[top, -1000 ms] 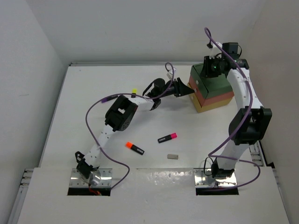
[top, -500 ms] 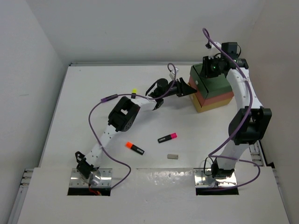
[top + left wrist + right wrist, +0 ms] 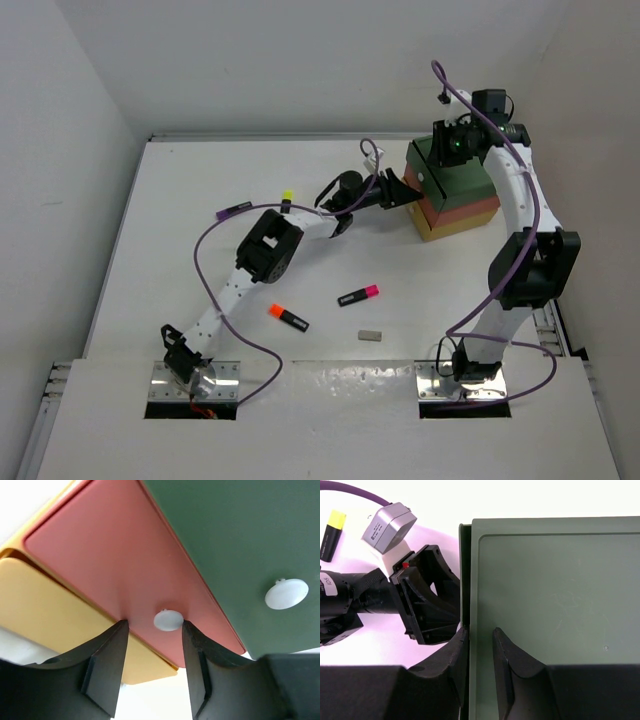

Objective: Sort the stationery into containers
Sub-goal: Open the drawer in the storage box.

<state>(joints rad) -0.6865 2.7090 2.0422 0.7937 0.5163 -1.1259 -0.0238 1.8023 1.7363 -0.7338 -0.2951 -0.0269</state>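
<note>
My left gripper [image 3: 153,628], jaws open, straddles the knob [image 3: 168,620] of the coral-red drawer [image 3: 110,555] at the table's far right corner. I should close squarely, then pull straight. My right gripper [image 3: 479,632] rests atop the green drawer [image 3: 545,605]; I cannot tell whether it grips.

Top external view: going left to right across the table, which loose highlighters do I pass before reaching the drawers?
purple-capped highlighter → orange-capped highlighter → pink-capped highlighter → drawer stack. The yellow-capped highlighter and grey eraser overlap others sideways, so they are left out.
</note>
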